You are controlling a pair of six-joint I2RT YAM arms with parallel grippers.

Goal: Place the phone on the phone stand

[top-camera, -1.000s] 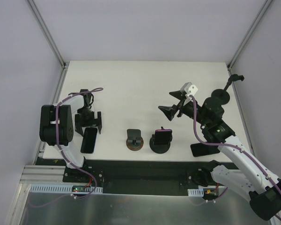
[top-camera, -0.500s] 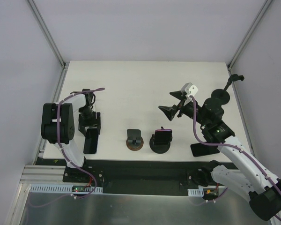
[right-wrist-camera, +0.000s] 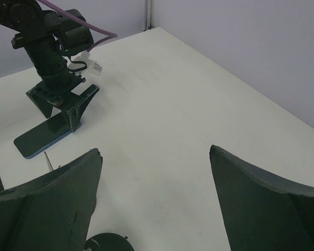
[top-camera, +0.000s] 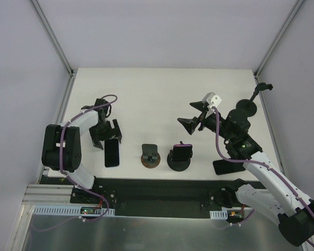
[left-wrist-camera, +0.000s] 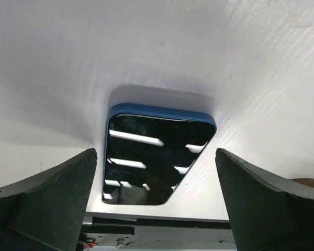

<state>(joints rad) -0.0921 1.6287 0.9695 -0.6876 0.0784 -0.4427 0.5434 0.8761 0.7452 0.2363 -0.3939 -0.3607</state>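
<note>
Left pincer point(top-camera: 105, 135): fingers spread wide, gripping nothing, poised at far end of phone point(top-camera: 112, 153) (blue-edged, flat on table point(top-camera: 157, 99), screen up). Just right of phone: empty phone stand point(top-camera: 150, 156). Beyond it: second stand point(top-camera: 179, 160) carrying another handset point(top-camera: 182, 152). Right pincer point(right-wrist-camera: 154, 154): equally wide, empty, raised above table.

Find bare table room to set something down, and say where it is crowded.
Free: the far half of the table, behind both grippers, and the middle strip between the left gripper and right gripper. Crowded: the near edge, where the phone, empty stand and occupied stand sit in a row.
</note>
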